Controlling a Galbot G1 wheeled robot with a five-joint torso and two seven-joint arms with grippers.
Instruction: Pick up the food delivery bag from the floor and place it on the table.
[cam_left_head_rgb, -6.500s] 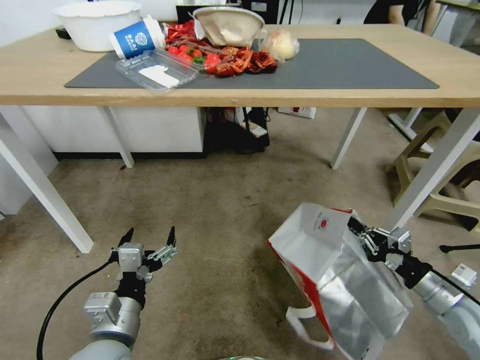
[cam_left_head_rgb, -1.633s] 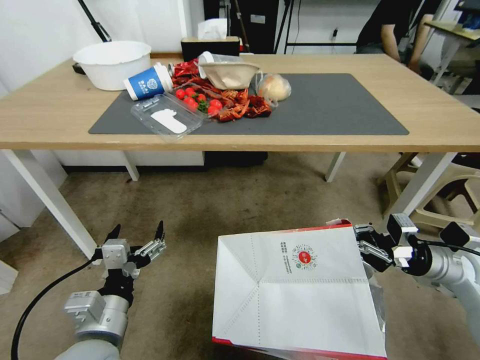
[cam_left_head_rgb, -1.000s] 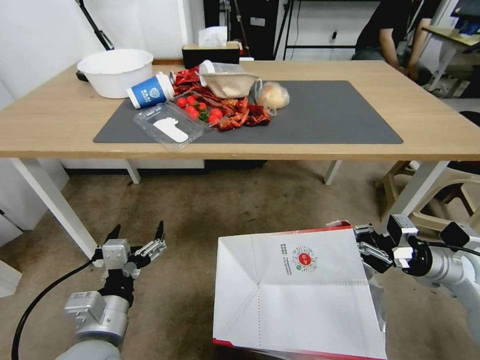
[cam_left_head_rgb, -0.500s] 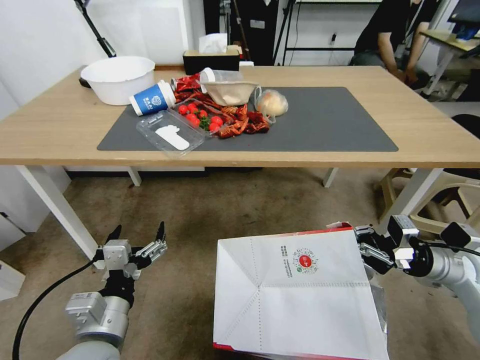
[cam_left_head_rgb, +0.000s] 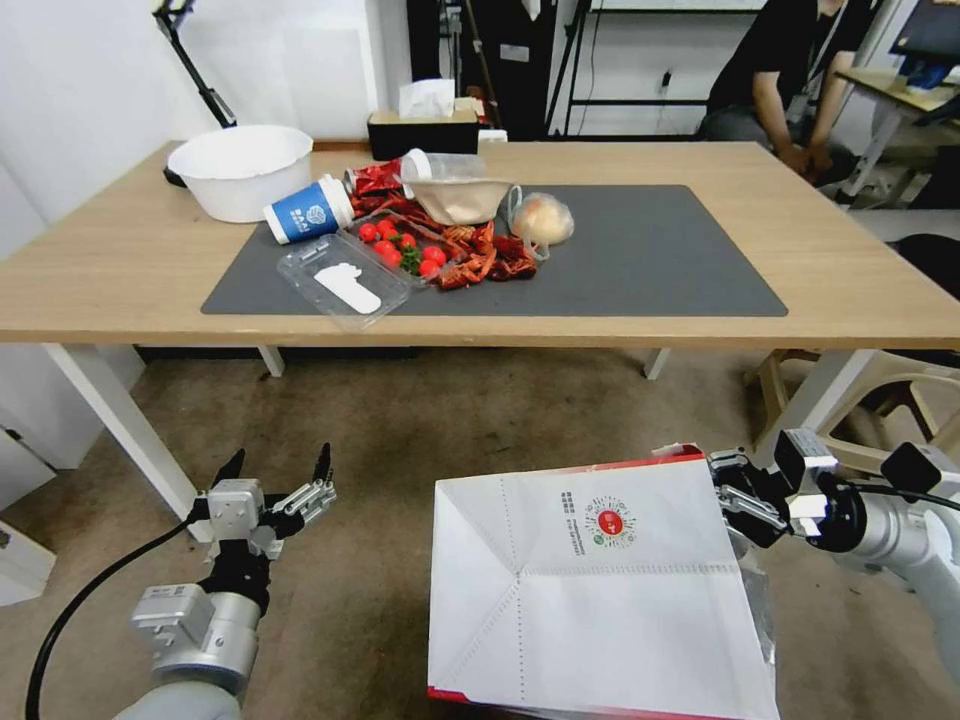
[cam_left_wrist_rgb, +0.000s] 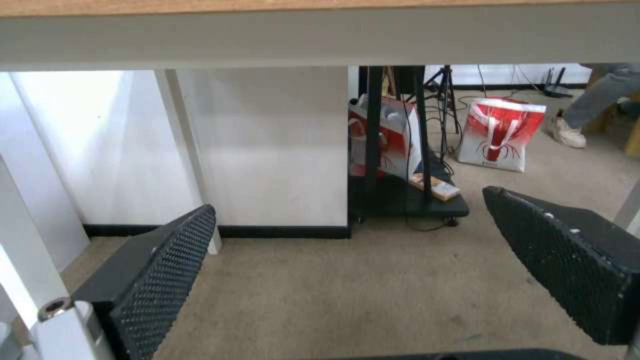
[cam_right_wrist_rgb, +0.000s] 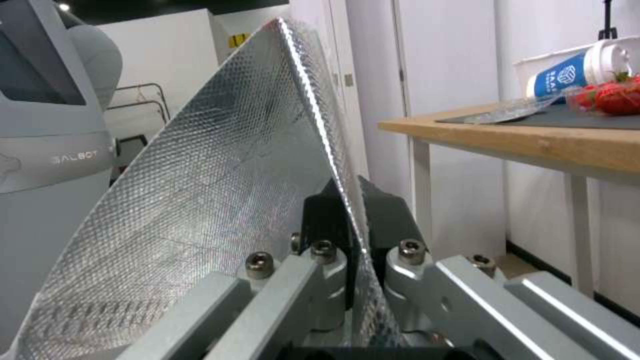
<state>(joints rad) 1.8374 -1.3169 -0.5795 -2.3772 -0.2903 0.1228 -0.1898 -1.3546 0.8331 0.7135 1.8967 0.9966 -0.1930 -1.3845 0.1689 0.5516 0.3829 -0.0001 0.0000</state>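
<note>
Above the stained floor (cam_left_head_rgb: 480, 440), right gripper (cam_left_head_rgb: 735, 495) fingers clamp the food delivery bag (cam_left_head_rgb: 590, 590); left gripper (cam_left_head_rgb: 275, 475) fingers apart.

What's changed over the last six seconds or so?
The right gripper has lifted the food delivery bag off the floor and swung it white panel up. Its fingers stay clamped on the rim. The left gripper still hangs open and empty.

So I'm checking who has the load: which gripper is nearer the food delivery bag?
Right. The right gripper is clamped on the food delivery bag at its edge; the left gripper hangs open to the bag's left, apart from it.
</note>
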